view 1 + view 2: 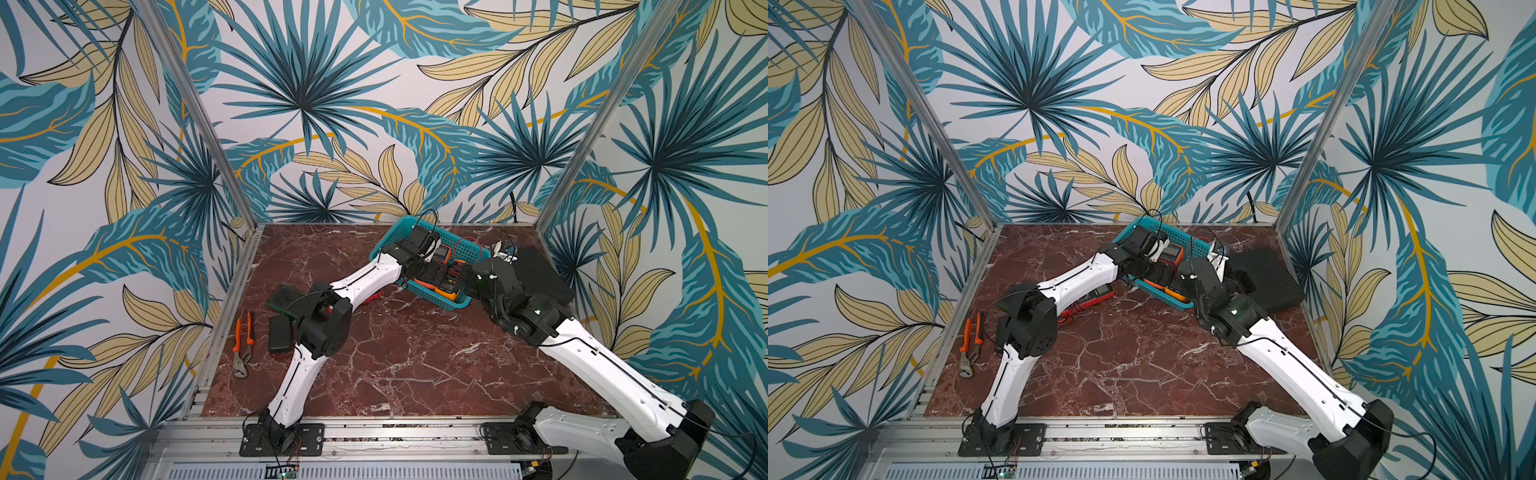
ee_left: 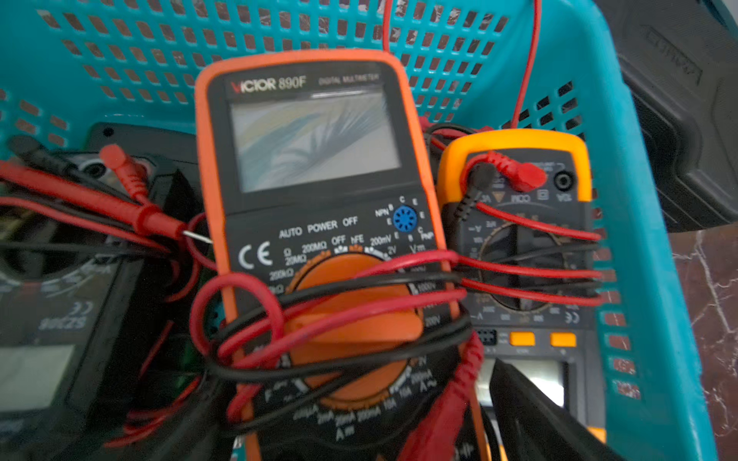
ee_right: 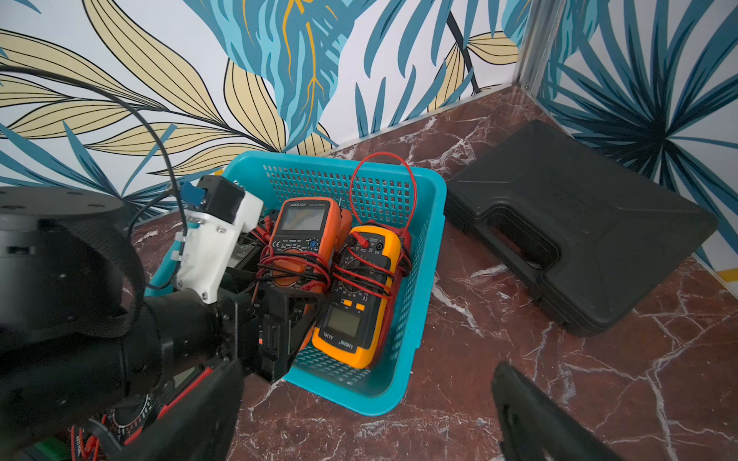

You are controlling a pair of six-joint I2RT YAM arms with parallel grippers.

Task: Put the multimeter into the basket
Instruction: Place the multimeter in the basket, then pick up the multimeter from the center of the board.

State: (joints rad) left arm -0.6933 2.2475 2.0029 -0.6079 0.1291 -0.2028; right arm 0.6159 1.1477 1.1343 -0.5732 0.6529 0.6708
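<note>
multimeter (image 2: 319,199) lies in far basket (image 2: 623,199), leads (image 2: 359,303) wrapped round it | left gripper (image 3: 293,307) jaws spread over its near end, right gripper (image 3: 367,371) jaws wide, empty | you lift crooked, a finger may snag leads, drag it out

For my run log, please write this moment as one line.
left gripper: open, in basket | orange multimeter: in basket | right gripper: open, empty

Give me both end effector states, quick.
Left end effector: open, astride the orange multimeter lying in the basket.
Right end effector: open, holding nothing.
</note>
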